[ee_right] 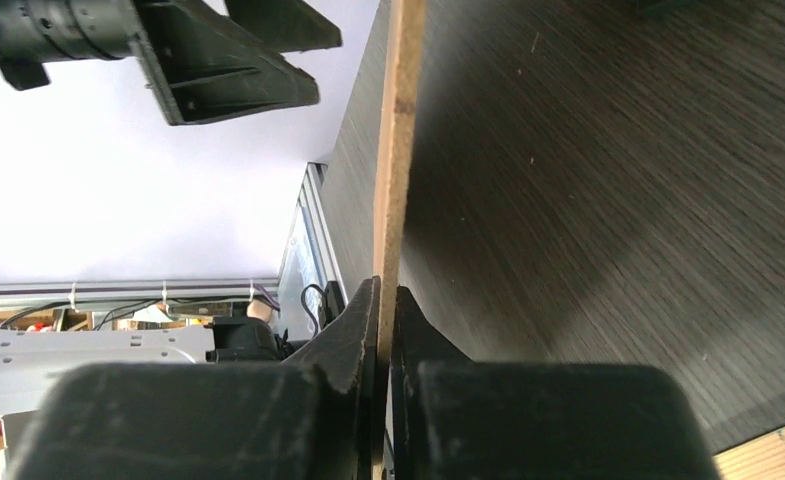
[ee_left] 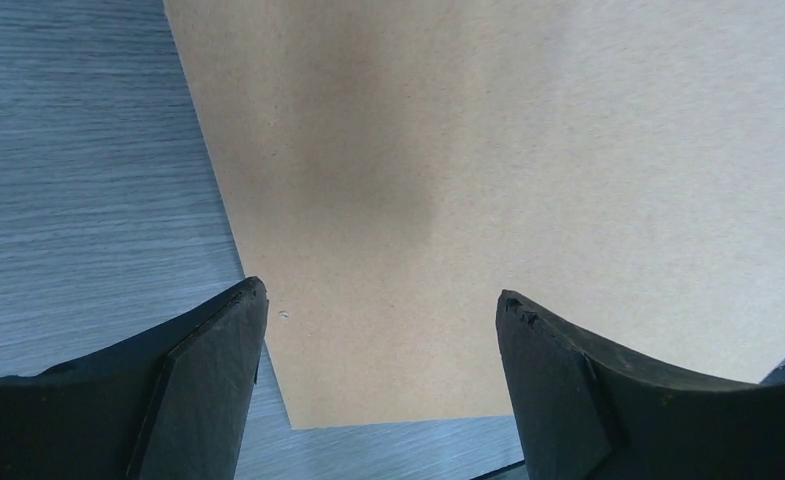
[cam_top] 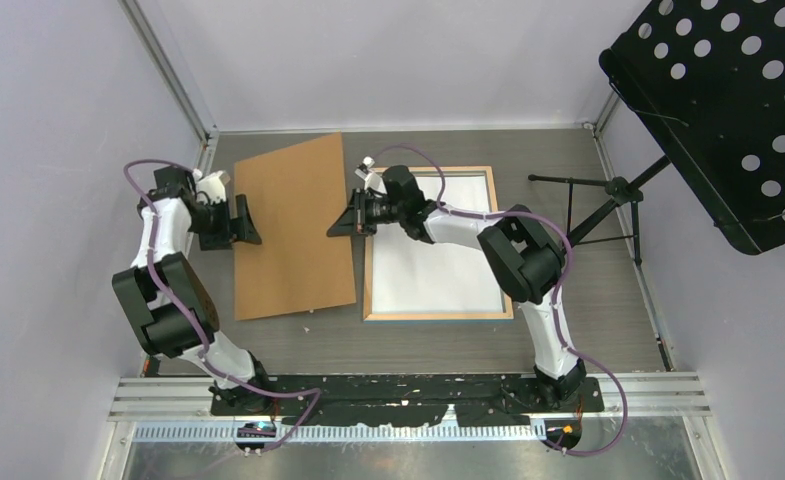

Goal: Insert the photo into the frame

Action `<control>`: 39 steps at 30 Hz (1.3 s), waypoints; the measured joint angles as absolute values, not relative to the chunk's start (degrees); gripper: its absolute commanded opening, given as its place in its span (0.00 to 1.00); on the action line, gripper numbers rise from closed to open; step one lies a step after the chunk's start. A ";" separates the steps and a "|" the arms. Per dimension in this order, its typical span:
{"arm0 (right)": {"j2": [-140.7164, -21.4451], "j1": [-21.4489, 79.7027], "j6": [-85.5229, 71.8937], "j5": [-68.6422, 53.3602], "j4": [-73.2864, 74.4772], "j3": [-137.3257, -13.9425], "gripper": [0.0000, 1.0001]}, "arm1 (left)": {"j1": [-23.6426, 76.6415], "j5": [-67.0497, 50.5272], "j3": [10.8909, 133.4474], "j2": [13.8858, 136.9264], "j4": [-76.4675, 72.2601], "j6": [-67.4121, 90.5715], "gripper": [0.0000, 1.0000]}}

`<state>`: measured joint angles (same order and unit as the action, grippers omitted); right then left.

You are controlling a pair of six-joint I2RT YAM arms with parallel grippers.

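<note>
The worktop (cam_top: 588, 300) carries two large flat pieces side by side. The bigger is a plain brown backing board (cam_top: 293, 230), lying askew between the two hands. The right hand (cam_top: 353, 218) is clamped shut on the middle of its near-side edge. The wrist view shows the thin board edge pinched between the two fingers (ee_right: 348, 330), one above and one below, so that edge seems to be raised a little off the surface.

Just behind the right hand, under its forearm, lies the frame (cam_top: 438, 315). Its light wood side is up, so it is face down. A white sheet (cam_top: 433, 270) fills its opening. This may be the photo lying print-side down, but no flowers show, so I cannot tell.

The left hand (cam_top: 240, 222) hovers with its jaws spread wide at the board's far edge from the right hand, gripping nothing.

The step in hand looks like handling the backing board, not the photo itself. If the white sheet is the print, the next move calls for swinging the board across and squaring it to the frame's opening before letting go. The left hand is well placed to steady the free edge, as a board held at one edge could sag or pivot.
</note>
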<state>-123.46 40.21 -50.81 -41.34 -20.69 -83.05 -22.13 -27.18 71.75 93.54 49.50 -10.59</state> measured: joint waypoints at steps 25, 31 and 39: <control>-114.17 41.91 -36.23 -36.75 1.02 -89.60 0.06 | -11.46 -27.05 77.67 67.37 47.05 4.58 1.00; -107.33 41.89 -30.15 -32.99 9.39 -91.74 0.06 | -10.31 -27.07 81.41 66.22 47.03 7.75 1.00; -102.30 41.89 -21.28 -25.74 19.86 -98.85 0.06 | -5.41 -27.68 84.47 65.54 46.74 13.17 1.00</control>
